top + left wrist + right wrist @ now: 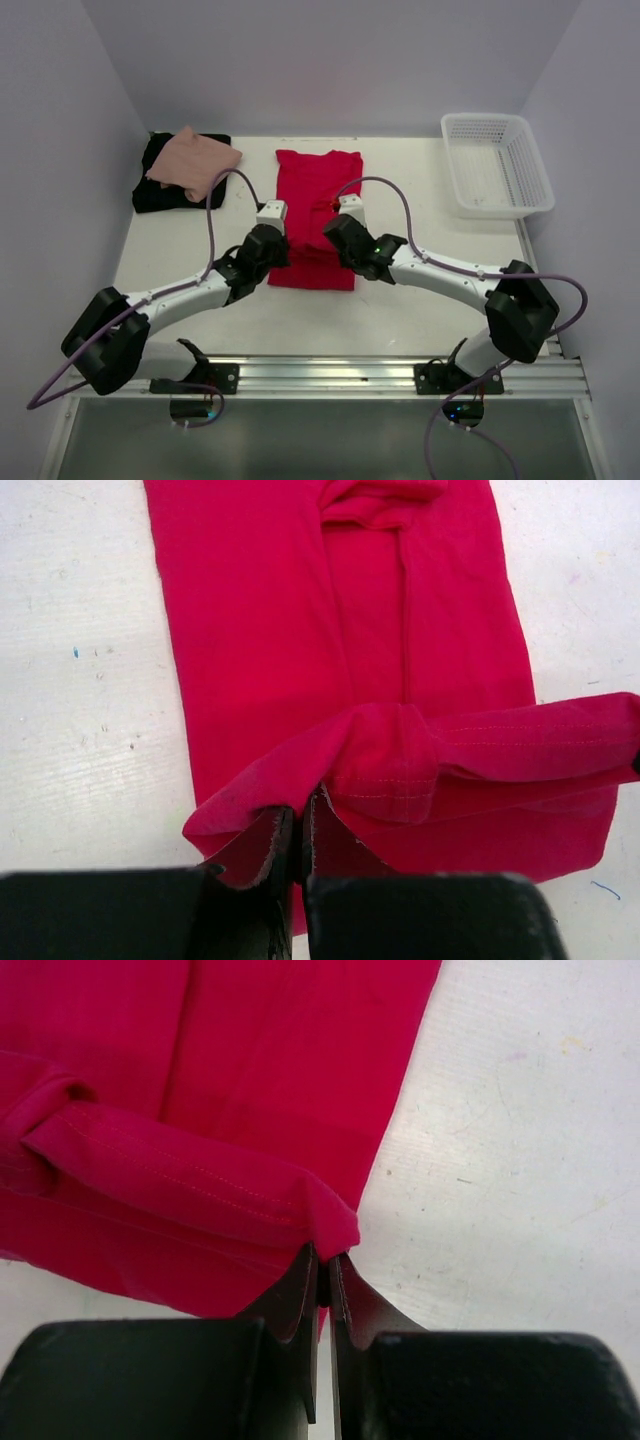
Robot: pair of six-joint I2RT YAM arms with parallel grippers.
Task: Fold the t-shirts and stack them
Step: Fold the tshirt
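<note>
L gripper (pixel 298 825) & R gripper (pixel 323 1272) each pinch a near-hem corner of red t-shirt (pixel 315 185) at centre of table (pixel 300 320); shallow bites or uneven lift could drop a corner, skewing fold.

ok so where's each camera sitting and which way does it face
top external: above and behind the robot, looking down on the table; the left arm and right arm show whole.
left wrist: on the left arm, looking past the left gripper at the red t-shirt and its pinched hem.
right wrist: on the right arm, looking past the right gripper at the hem's other corner.
shared: all three show the red t-shirt.
</note>
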